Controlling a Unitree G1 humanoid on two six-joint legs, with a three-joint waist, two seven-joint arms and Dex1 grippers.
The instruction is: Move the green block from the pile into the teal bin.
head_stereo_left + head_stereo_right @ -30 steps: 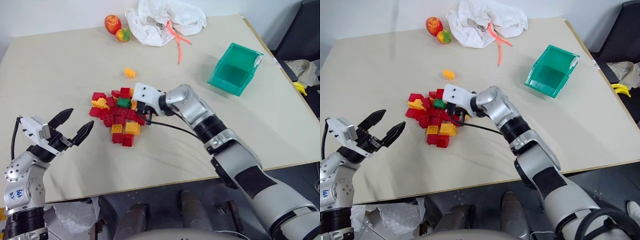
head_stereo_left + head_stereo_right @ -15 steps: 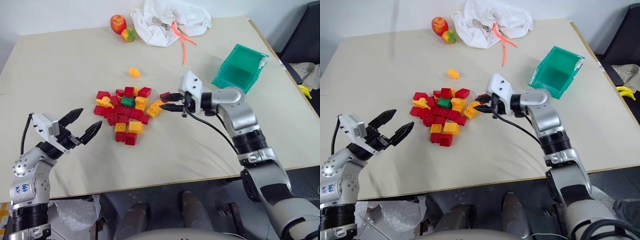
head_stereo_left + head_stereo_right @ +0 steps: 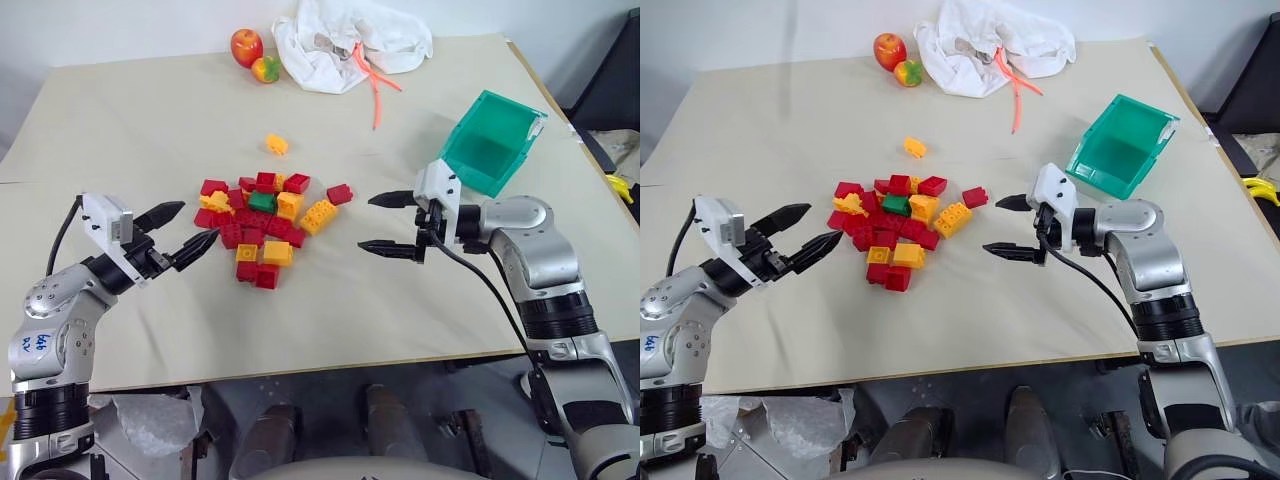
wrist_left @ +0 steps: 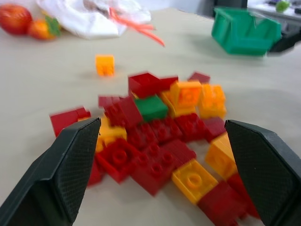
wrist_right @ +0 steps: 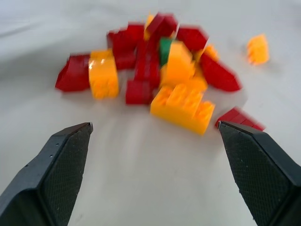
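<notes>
My two tools, left and right, gape empty; the small dark-green studded brick at frame centre needs a clean, narrow pinch among red neighbours.

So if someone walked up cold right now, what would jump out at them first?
Probably the pile of red and yellow-orange bricks mid-table, with the green block lying in its far part. Both grippers flank it with jaws wide and empty, the left gripper close beside it, the right gripper farther off. The teal bin sits tilted beyond the right arm.
</notes>
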